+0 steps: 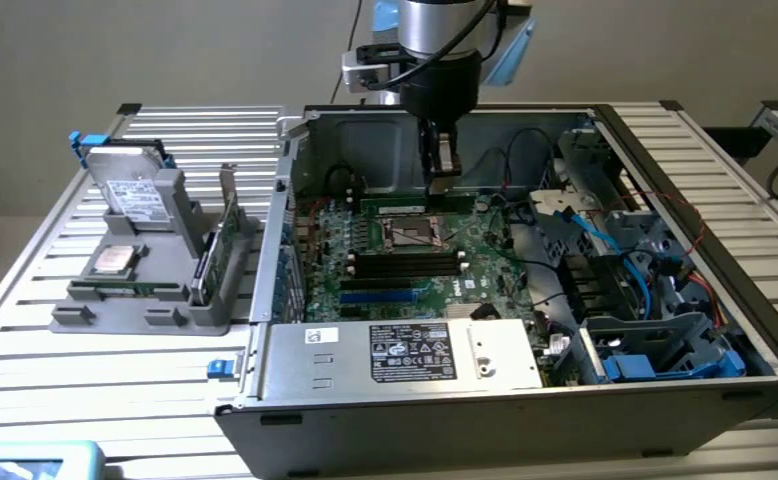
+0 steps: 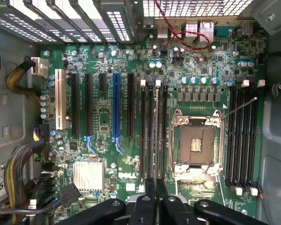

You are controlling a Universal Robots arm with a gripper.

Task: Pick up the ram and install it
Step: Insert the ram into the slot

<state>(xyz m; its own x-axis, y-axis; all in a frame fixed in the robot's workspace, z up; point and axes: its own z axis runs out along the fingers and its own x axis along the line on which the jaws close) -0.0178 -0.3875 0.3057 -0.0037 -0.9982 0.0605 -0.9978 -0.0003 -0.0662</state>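
The ram is a thin green stick held on edge in my gripper above the board, inside the open computer case. My gripper comes straight down onto its top edge. In the wrist view the ram shows edge-on as a pale line among the black slots beside the CPU socket. That line runs in between the black fingertips of my gripper, which is shut on it.
The case wall rises at the exterior view's left, and a power supply closes the near side. Cables and drive bays crowd the right. A grey tray outside the case holds a hard drive, a CPU and an expansion card.
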